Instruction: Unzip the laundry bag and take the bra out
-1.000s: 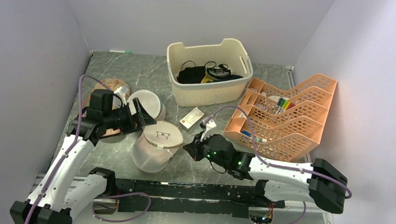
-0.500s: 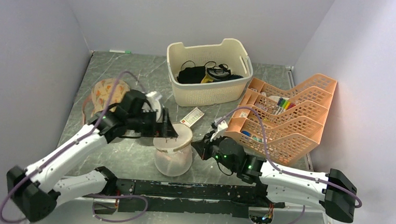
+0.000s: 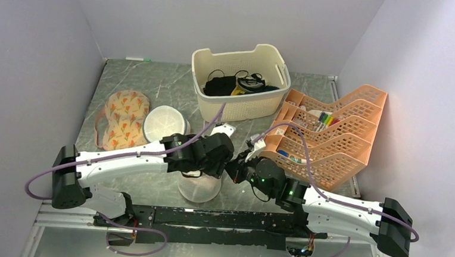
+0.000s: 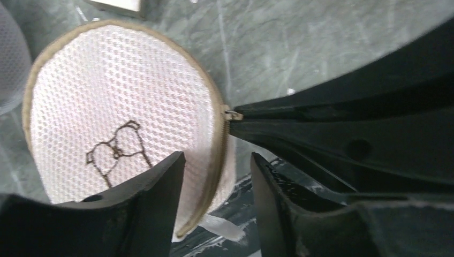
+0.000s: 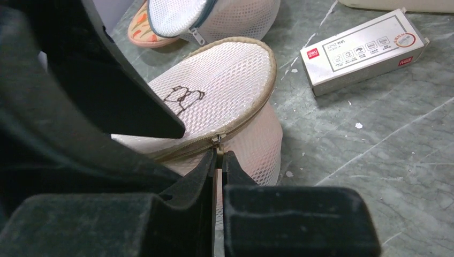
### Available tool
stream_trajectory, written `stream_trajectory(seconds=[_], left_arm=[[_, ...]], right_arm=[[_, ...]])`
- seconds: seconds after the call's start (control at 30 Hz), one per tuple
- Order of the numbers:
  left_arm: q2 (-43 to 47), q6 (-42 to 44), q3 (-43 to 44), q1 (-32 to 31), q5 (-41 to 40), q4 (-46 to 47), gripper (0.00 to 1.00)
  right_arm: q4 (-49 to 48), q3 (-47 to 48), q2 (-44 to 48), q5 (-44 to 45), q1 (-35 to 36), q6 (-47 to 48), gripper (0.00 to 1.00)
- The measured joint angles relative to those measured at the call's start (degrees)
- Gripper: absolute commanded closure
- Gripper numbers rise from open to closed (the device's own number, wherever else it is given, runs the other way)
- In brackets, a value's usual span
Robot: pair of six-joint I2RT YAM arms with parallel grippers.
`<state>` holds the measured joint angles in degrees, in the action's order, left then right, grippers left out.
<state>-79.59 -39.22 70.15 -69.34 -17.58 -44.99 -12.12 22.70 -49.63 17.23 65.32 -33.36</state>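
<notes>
The laundry bag [image 3: 199, 187] is standing upright on the worktop [image 3: 156, 82], near its front edge and between the two arms, with its beige face and the black mark looking up. The zip is running around the top rim, and it is looking closed all the way. The right gripper [image 5: 218, 154] is pinching the zip pull [image 4: 232, 114], its jaws pressed tight together on the small metal tab, at the side of the bag facing the right arm. The left gripper [image 4: 216, 158] is hanging over the top face with its jaws moderately apart. One finger is over the mesh face and the other is outside the rim, so the zip line is lying between them. I am not seeing them touching the bag.

In my judgement the step in hand is starting the unzip. To do it well, the left gripper is needing to take the rim just behind the pull, because this soft drum is likely tipping or sliding if only the pull is being dragged. The right one should be pulling along the curve of the rim, not straight away from it, and low, so the tab is not slipping out. The bra is not showing clearly through the mesh.
</notes>
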Motion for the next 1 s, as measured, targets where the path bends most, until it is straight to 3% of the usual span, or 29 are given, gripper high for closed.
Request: stream_trajectory(seconds=[0.4,0.7,1.0], left_arm=[[-2.4,-1.6,0.0,-0.7,-5.8,-1.5,0.92],[-1.9,-1.8,-0.2,-0.8,-6.3,-0.5,0.93],[-1.3,-3.2,-2.5,-0.8,-7.1,3.5,0.93]], right_arm=[[0.5,-0.6,0.0,0.7,0.0,-0.9,1.00],[4.4,1.6,-5.2,4.0,-3.5,-4.8,1.00],[4.5,-1.4,0.6,-8.6,-15.2,-4.7,1.00]])
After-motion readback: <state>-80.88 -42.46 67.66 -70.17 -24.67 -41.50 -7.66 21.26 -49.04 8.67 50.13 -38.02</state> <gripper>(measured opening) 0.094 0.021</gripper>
